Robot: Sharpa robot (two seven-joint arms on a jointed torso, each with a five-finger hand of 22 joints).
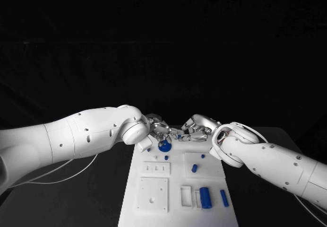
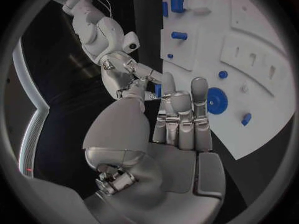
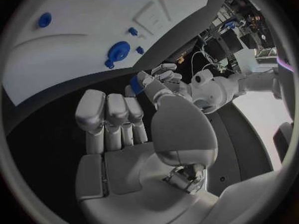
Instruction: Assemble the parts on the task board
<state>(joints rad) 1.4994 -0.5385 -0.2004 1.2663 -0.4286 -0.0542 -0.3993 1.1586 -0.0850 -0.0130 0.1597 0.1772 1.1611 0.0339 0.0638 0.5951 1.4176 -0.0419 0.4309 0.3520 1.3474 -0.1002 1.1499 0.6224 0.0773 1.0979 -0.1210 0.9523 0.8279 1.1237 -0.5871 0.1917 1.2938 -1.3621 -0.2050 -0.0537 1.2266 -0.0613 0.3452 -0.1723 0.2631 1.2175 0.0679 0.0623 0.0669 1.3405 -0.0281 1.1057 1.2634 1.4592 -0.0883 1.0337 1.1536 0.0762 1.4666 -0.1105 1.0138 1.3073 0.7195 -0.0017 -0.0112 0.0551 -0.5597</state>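
L hand (image 1: 158, 128) and R hand (image 1: 195, 130) fingertips meeting, arms converging

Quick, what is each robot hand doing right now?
Left hand: part open, next to a small blue part.
Right hand: closed, most likely on that part.

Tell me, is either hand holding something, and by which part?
A small blue part sits between the fingertips of the left hand and the right hand. The right hand most likely grips it, at its fingertips.
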